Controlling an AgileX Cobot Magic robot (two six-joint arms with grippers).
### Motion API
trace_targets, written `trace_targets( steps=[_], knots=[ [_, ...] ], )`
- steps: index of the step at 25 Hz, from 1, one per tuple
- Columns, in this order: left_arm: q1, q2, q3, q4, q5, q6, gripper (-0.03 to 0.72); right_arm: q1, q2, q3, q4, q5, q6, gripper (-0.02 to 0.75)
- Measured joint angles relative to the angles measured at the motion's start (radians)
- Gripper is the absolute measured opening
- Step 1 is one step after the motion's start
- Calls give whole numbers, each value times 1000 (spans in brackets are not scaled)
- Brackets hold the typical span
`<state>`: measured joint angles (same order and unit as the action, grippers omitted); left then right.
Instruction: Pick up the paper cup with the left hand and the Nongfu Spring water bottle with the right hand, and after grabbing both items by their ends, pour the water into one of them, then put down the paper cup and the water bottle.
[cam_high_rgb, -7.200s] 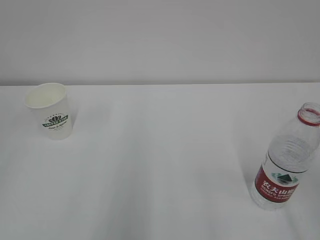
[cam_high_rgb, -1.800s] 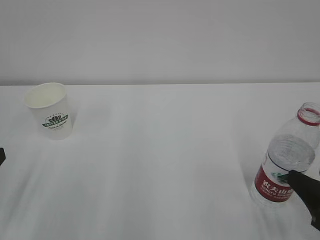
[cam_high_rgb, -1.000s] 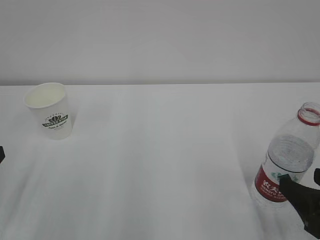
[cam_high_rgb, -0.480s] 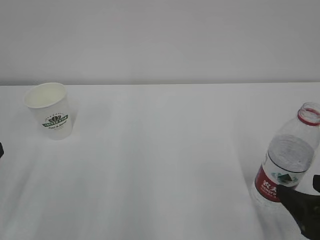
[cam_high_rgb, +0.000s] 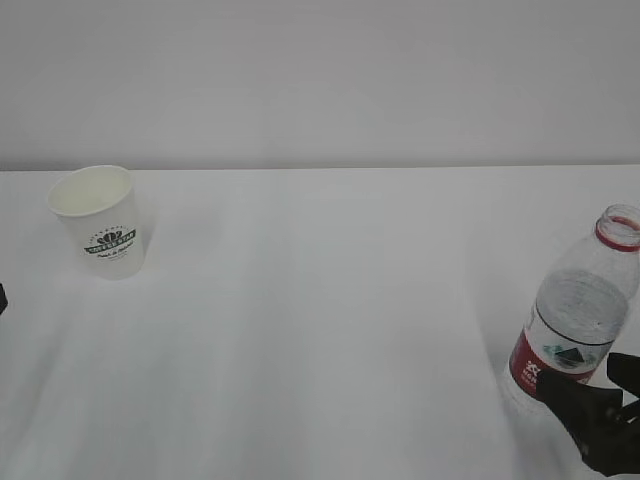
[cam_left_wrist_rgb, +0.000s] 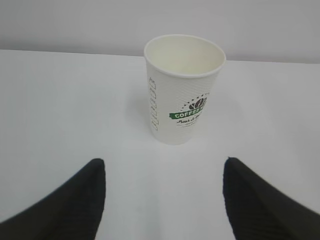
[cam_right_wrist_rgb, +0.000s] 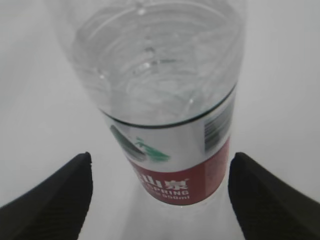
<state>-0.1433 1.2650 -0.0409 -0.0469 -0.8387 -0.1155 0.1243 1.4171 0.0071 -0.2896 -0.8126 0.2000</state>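
The paper cup stands upright at the far left of the white table, empty inside. In the left wrist view the cup is ahead of my left gripper, which is open with bare table between its fingers; the exterior view shows only a dark sliver of it at the left edge. The Nongfu Spring water bottle stands upright at the right with its neck uncapped, and the water fills much of it. My right gripper is open, its fingers flanking the bottle's red label without touching it.
The white table runs back to a plain grey wall. The bottle stands close to the right edge of the exterior view, and my right gripper sits low in front of it.
My right gripper has sunk lower along the bottle toward its base and its jaws have spread a little wider. The left gripper has moved lower and sideways; the cup and bottle have stayed in place.
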Motion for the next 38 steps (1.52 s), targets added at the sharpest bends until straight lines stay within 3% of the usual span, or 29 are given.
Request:
trace_targets(
  steps=[13, 38],
  knots=[
    [0, 0, 0, 22, -2, 0, 524, 0, 294, -2, 56, -319, -21, 642],
    [0, 0, 0, 37, -29, 0, 521, 0, 381, -33, 61, -336, -58, 641]
  ],
)
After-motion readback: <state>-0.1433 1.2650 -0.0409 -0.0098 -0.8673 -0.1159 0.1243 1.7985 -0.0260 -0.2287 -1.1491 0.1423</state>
